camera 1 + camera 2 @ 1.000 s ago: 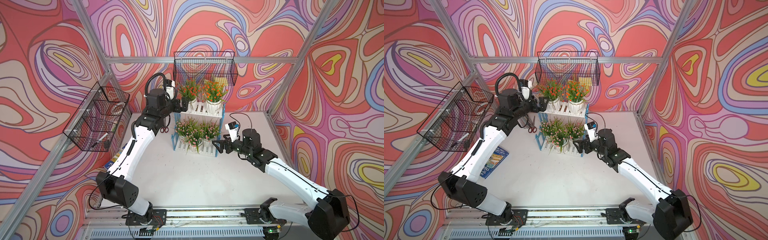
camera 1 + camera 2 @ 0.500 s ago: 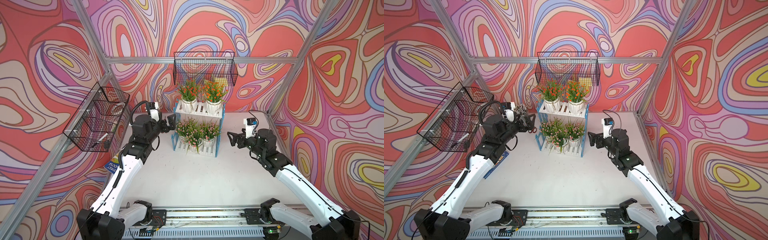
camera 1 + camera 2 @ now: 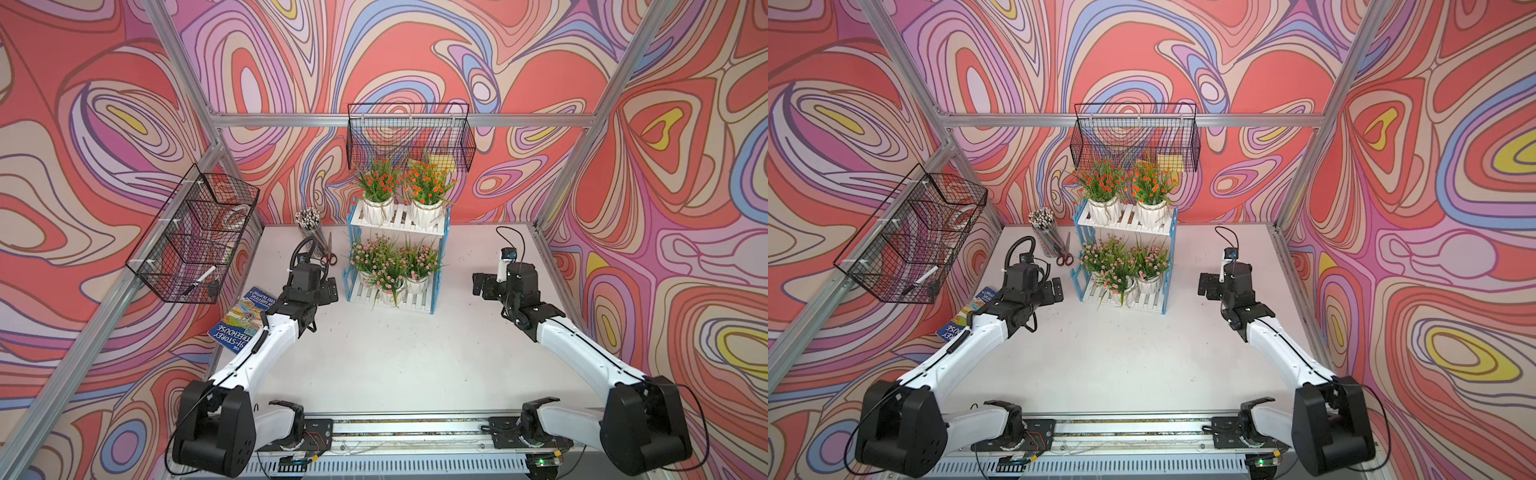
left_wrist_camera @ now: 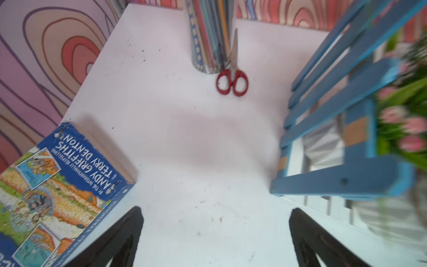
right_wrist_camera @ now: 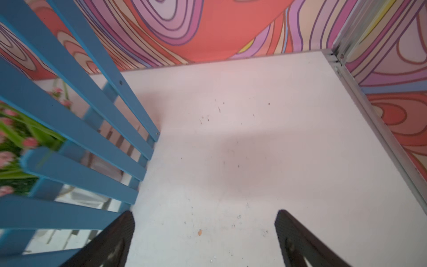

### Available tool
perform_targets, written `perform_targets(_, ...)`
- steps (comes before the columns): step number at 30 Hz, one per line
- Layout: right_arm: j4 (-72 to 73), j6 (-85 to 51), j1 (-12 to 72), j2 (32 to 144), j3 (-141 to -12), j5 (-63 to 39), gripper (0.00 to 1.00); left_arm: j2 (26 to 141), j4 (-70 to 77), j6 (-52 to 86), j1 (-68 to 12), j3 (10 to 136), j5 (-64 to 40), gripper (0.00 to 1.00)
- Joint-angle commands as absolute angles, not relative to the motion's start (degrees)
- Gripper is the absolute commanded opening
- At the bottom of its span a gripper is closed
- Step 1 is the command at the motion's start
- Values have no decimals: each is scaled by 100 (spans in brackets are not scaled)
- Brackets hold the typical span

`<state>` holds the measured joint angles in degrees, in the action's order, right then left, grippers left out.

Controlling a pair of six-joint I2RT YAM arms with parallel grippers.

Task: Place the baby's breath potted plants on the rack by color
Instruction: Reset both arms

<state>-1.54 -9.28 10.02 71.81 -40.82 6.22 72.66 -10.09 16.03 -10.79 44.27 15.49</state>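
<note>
The rack (image 3: 402, 217) stands at the far middle of the table (image 3: 395, 357), as both top views show. Its upper shelf carries the two orange-red baby's breath plants (image 3: 376, 187) side by side in white faceted pots. The lower shelf holds the three pink baby's breath plants (image 3: 368, 255): two at the back and one nearer the front edge between them. All five stand upright.

The left gripper (image 3: 330, 291) hovers just left of the rack's lower tier, its jaws spread wide with nothing between them. Its wrist view shows bare table between the fingers (image 4: 124, 235). The right gripper (image 3: 478, 284) hangs to the right of the rack, apart from it, its jaws likewise wide and empty.

Left of the rack, a pencil cup (image 3: 311, 232) stands near the far wall with red-handled scissors (image 3: 330, 259) beside it. A book (image 3: 245, 318) lies at the table's left edge.
</note>
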Motion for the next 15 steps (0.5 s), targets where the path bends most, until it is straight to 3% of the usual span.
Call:
perform_targets(1,429,-779,889,7469,-3995,783,98,7534,-240,1220,-974,4094,2098,100)
perform_targets(4,626,-760,696,7822,-3982,697,98,7914,0,1081,-874,4087,2182,100)
perform_targets(8,1200,-816,519,8079,-3761,494,98,7933,1772,901,-812,3184,2051,100)
perform_targets(15,2481,-635,471,8324,-3285,321,98,7872,3643,111,-800,2377,1630,100)
